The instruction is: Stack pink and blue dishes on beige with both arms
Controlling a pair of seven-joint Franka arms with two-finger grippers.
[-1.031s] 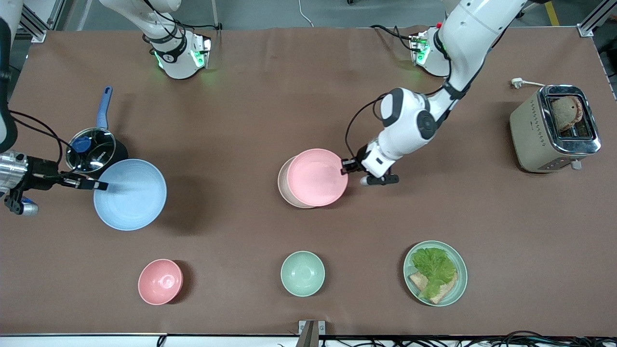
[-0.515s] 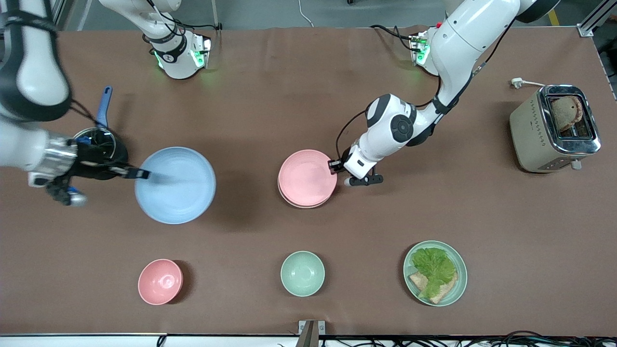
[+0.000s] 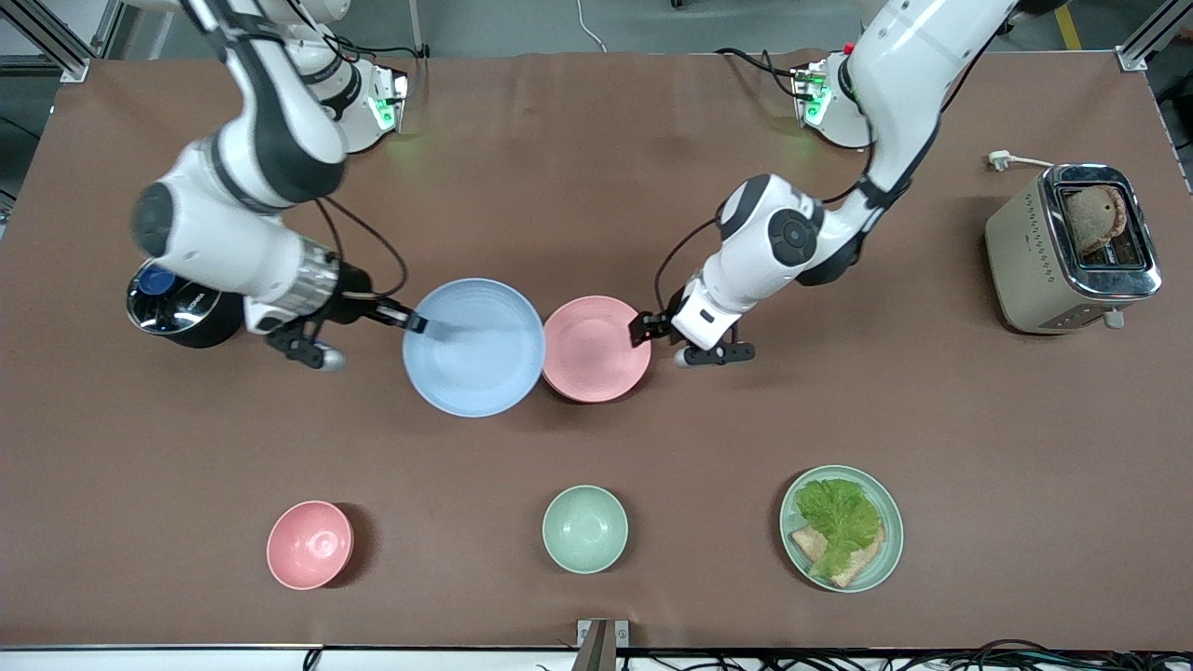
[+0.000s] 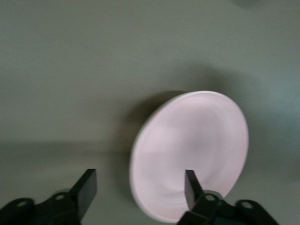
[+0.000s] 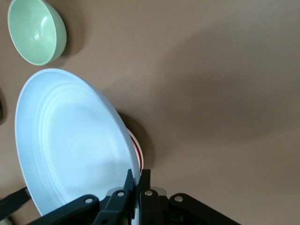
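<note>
The pale pink plate (image 3: 601, 352) (image 4: 192, 154) lies flat at mid-table, covering the beige plate, which is hidden under it. My left gripper (image 3: 641, 328) (image 4: 139, 185) stands open at the pink plate's rim on the side toward the left arm's end; the rim lies below its fingers (image 4: 87, 186), untouched. My right gripper (image 3: 416, 323) (image 5: 139, 177) is shut on the rim of the light blue plate (image 3: 475, 347) (image 5: 70, 145). It holds the plate in the air, tilted, with its edge over the pink plate's edge.
A black pot with a glass lid (image 3: 177, 309) stands toward the right arm's end. A small pink bowl (image 3: 309, 544), a mint-green bowl (image 3: 584, 528) (image 5: 36, 30) and a green plate with lettuce (image 3: 842, 527) stand nearer the front camera. A toaster (image 3: 1072, 247) is at the left arm's end.
The right arm swung the blue plate from the right arm's end to beside the pink plate. The pink plate came down flat over the beige plate and the left gripper opened.
</note>
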